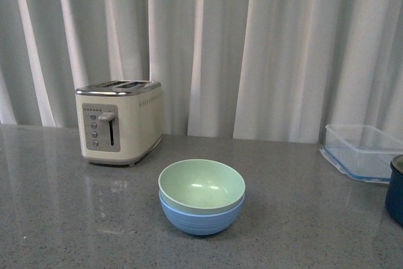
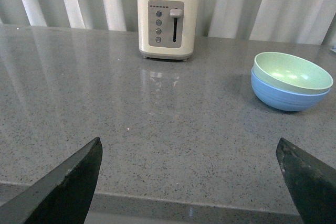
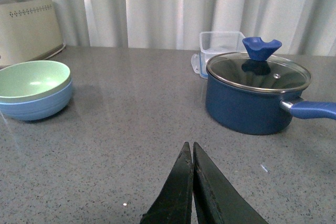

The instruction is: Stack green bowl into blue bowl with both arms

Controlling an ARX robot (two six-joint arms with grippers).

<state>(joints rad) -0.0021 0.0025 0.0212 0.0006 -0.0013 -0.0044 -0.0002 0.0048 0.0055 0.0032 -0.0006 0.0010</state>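
Observation:
The green bowl (image 1: 201,185) sits nested inside the blue bowl (image 1: 201,218) on the grey counter, in the middle of the front view. Both show in the left wrist view, green bowl (image 2: 292,72) in blue bowl (image 2: 286,96), and in the right wrist view, green bowl (image 3: 31,80) in blue bowl (image 3: 37,106). My left gripper (image 2: 189,148) is open and empty, well back from the bowls near the counter's front edge. My right gripper (image 3: 189,145) is shut and empty, also far from the bowls. Neither arm shows in the front view.
A cream toaster (image 1: 119,121) stands behind and left of the bowls. A clear plastic container (image 1: 364,150) sits at the back right. A dark navy pot (image 3: 255,92) with a glass lid and long handle stands at the right.

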